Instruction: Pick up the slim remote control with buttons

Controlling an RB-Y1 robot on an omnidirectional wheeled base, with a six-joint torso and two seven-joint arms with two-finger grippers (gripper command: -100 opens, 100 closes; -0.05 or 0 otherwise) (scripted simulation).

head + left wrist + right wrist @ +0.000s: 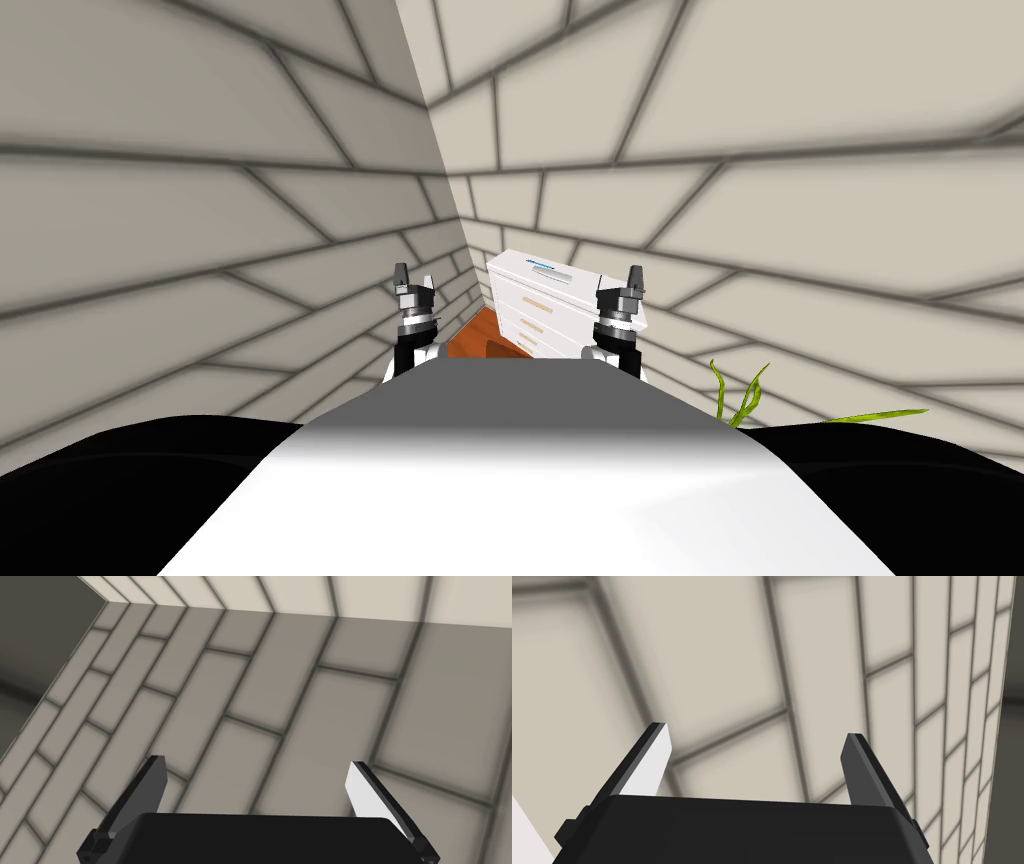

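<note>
Left gripper and right gripper raised, fingers spread wide, holding nothing. Slim blue-marked remote lying flat on top of white drawer chest in wall corner, well ahead. Orange-brown floor open between.

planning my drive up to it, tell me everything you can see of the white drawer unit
The white drawer unit stands ahead by the corner of the two tiled walls. It is a plain white box with four visible drawer fronts, all closed, each with a tan bar handle. A slim pale thing with blue marks lies on its top, too small to identify. It stands on an orange-brown surface. The right claw shows in front of its right edge.
</note>
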